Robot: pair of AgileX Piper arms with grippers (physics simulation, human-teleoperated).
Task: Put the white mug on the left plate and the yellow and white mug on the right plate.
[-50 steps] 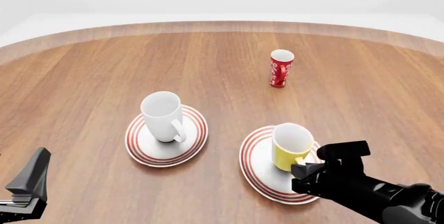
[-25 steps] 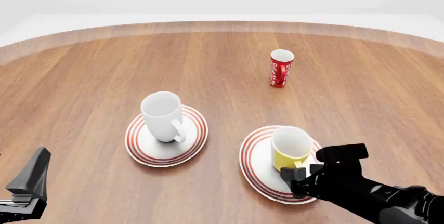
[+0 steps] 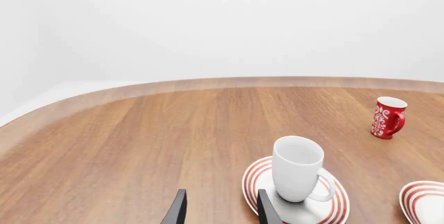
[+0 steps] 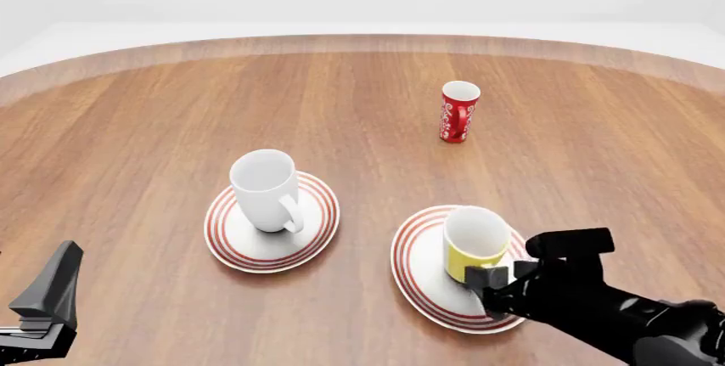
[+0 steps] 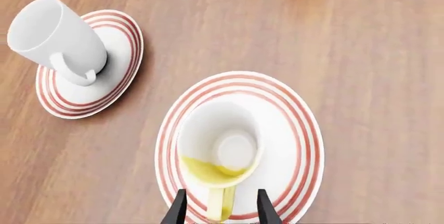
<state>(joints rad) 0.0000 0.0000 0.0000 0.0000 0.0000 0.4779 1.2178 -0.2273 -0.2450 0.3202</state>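
Observation:
The white mug (image 4: 266, 189) stands upright on the left plate (image 4: 233, 251), handle toward the near side. On the right plate (image 4: 419, 274) stands the yellow and white mug (image 4: 476, 243). My right gripper (image 4: 512, 266) sits at the near right side of that mug. In the right wrist view it (image 5: 220, 211) is open, with the mug's yellow handle (image 5: 220, 203) between the spread fingers and a gap on each side. My left gripper (image 4: 51, 294) rests at the near left corner, far from both plates. Its fingers (image 3: 220, 212) are open and hold nothing.
A slim red-and-white patterned cup (image 4: 459, 111) stands upright farther back, right of centre. The left wrist view shows it (image 3: 387, 117) beyond the white mug (image 3: 297, 169). The round wooden table's far edge (image 4: 362, 42) curves across the back.
The yellow and white mug has settled slightly lower on the right plate. My right gripper has drawn back a little to the right. The left arm has not moved.

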